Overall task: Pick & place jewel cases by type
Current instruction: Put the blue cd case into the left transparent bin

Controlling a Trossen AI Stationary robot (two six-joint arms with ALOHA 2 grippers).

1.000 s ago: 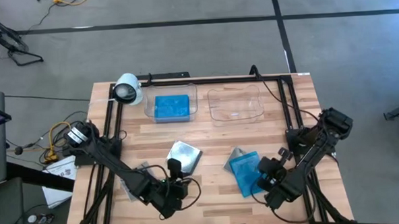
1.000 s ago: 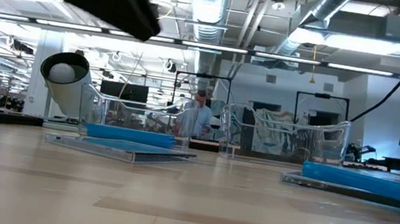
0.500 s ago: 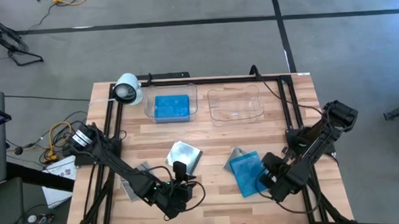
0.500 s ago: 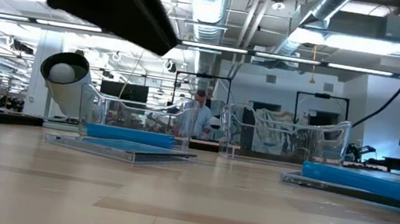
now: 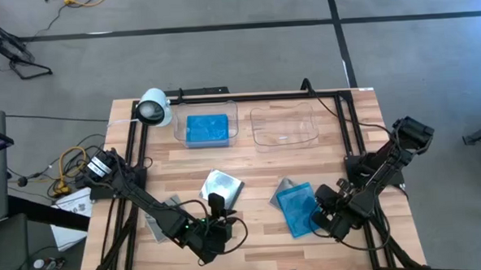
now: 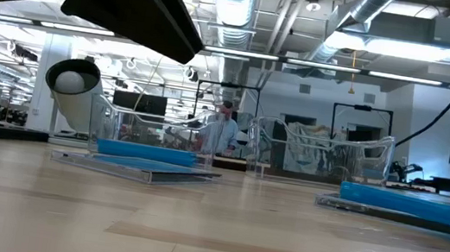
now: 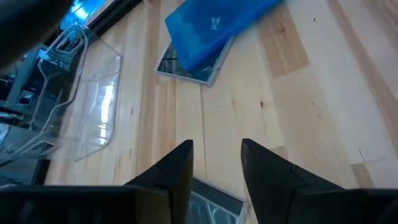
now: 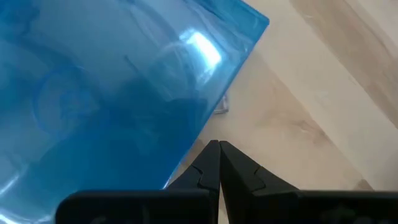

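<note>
in the high view a blue jewel case [image 5: 296, 208] lies lower right of centre, overlapping a clear one [image 5: 283, 189], and a silvery case [image 5: 222, 186] lies lower centre; another blue case sits in the left tray [image 5: 234, 134] at the top. the right gripper [image 5: 320, 217], fingers pressed together and empty, sits just beside the blue case's edge. the left gripper [image 5: 213, 220], partly open and holding nothing, hovers near the silvery case. these cases look light, stiff, slick and liable to crack, so pinching a thin edge seems best.

One jewel case [image 5: 207, 128] in left tray [image 5: 233, 125]
</note>
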